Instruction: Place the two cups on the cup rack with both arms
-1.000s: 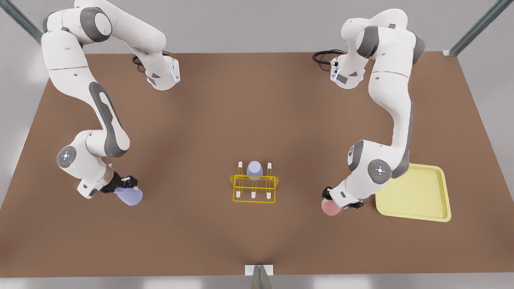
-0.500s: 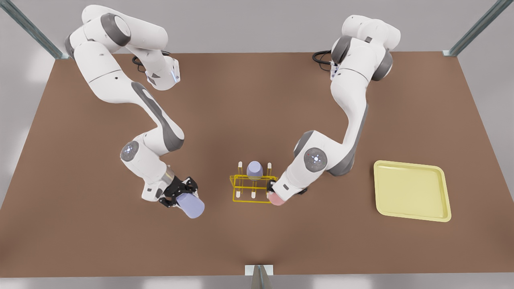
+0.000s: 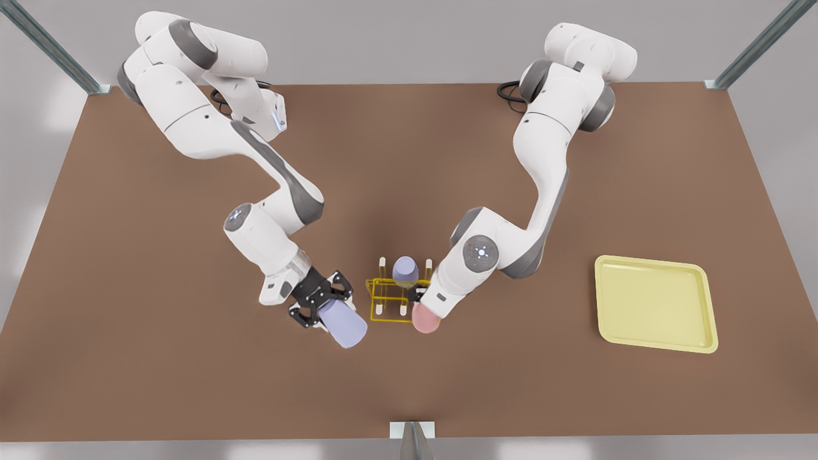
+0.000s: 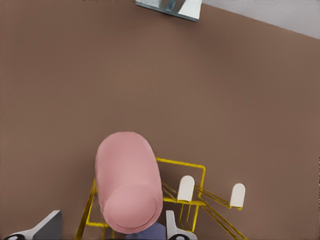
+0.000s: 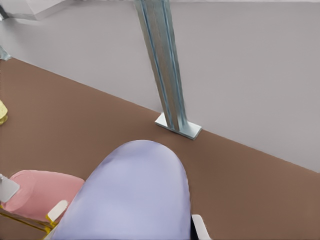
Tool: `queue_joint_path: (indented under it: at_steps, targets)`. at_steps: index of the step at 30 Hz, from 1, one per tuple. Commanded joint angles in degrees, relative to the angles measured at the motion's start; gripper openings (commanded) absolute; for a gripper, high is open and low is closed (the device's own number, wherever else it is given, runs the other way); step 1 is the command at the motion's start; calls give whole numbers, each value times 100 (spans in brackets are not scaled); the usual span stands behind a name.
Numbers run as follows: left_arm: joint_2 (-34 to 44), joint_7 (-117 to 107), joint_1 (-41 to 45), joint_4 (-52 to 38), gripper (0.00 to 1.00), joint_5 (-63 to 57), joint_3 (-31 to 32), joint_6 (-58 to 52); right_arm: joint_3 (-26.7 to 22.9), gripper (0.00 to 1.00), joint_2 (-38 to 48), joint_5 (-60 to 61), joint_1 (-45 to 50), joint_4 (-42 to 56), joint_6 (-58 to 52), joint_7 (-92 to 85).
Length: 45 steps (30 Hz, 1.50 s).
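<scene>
Two small plain tapered cups, one placed, one mid-carry: salmon pink cup (image 3: 425, 319) is between the left gripper's open fingers (front view's right), on the near corner peg of the bright-yellow thin-wire cup rack (image 3: 391, 299). Pale lavender-blue cup (image 3: 343, 324) is clamped in the right gripper (image 3: 323, 305), just beside the rack. A duller grey-lavender cup (image 3: 405, 271) sits on a back peg. Next, I judge: back the left gripper away from the pink cup, line the lavender-blue cup's mouth over a free white-tipped peg (image 4: 186, 188), lower, then release.

text: none showing | labels: none showing | brands: none showing | numbers: none showing | signs: none showing | nothing legible is appearing on any surface in the front or wrist views
</scene>
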<state>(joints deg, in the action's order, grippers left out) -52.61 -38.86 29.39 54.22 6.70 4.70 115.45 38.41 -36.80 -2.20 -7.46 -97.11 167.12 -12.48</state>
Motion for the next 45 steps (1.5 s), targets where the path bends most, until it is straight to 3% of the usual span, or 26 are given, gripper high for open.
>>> queue_joint_path:
  at_steps: [1, 3, 5, 6, 8, 10, 11, 30, 32, 38, 40, 42, 43, 45]
  targets:
    - [119, -1088, -20, 0, 100, -11, -22, -206, 70, 84, 6, 0, 8, -45, 57, 228]
    - [989, -703, -389, -8, 100, -55, -513, -1902, 167, 84, 6, 0, 26, -71, 22, 220]
    - [1718, 1245, -1311, 0, 100, -99, -698, -3289, 264, 84, -3, 0, 26, -80, -48, 220]
    - [1851, 2539, -1593, -8, 100, -687, -716, -3914, 264, 84, -3, 0, 26, -80, -101, 220]
    - [2220, 2928, -1831, 105, 100, -741, -716, -4030, 307, 84, 6, 53, -1, -71, -303, 237]
    - [4302, 3930, -2007, 3190, 100, -855, -681, -2457, 492, 84, 41, 238, -203, -36, -707, 237]
    - [4488, 3966, -2095, 3472, 100, -837, -593, -2439, 553, 84, 41, 247, -256, -1, -892, 228]
    - [4224, 3957, -2271, 3217, 100, -837, -584, -2606, 562, 84, -293, 220, -115, 114, -1200, 202]
    - [4207, 3957, -2279, 3217, 100, -837, -576, -2615, 554, 100, -293, 211, -115, 114, -1226, 202]
    - [4171, 3957, -2271, 3235, 100, -837, -576, -2641, 554, 100, -381, 194, -27, 421, -1454, 176]
    - [4171, 3957, -2279, 3226, 100, -828, -576, -2641, 554, 100, -416, 220, -27, 1219, -2445, 211]
    - [4171, 3966, -2271, 3226, 100, -828, -576, -2641, 448, 100, -355, 238, -255, 2565, -4888, 263]
    - [4171, 3966, -2271, 3226, 100, -837, -576, -2641, -333, 100, -276, 168, -344, 3075, -6374, 369]
    - [4171, 3966, -2271, 3217, 100, -837, -576, -2641, -1863, 100, -65, -789, -405, 3093, -7650, 378]
